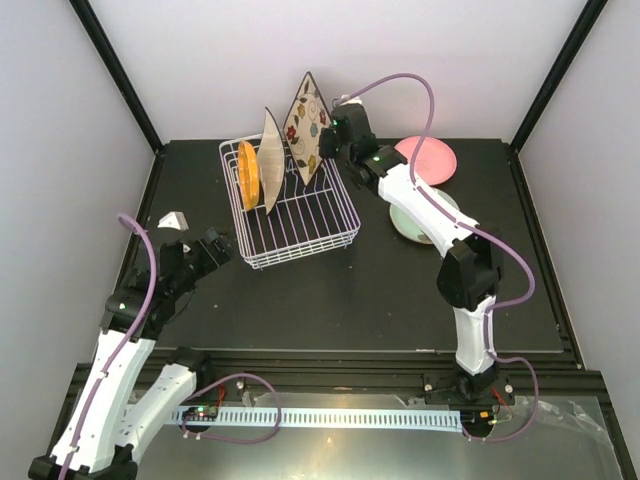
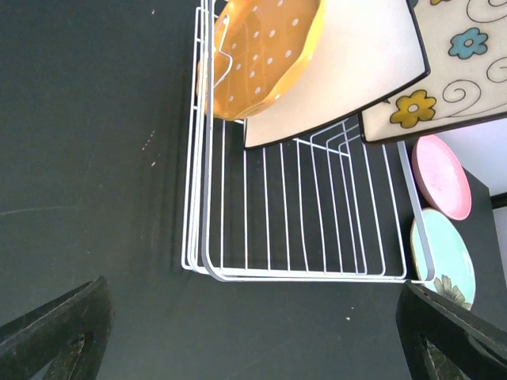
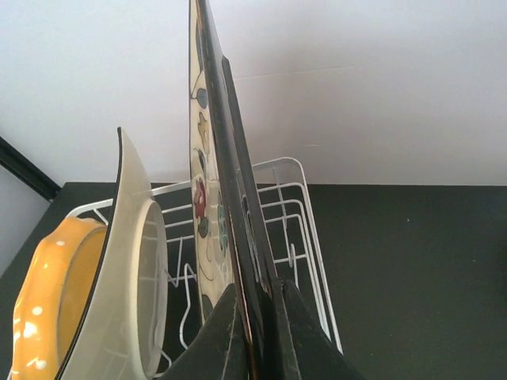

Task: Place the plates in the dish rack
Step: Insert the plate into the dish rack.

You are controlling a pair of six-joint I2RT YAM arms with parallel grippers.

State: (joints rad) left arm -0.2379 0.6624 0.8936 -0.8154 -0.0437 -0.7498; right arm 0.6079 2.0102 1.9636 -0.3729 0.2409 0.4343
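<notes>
Square cream flowered ceramic plate upright for slotting into white wire dish rack
Right gripper pinching its edge; left gripper spread wide, empty

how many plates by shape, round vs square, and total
Round: 3 (orange plate, pink plate, green plate)
Square: 2 (white plate, floral plate)
Total: 5
</notes>
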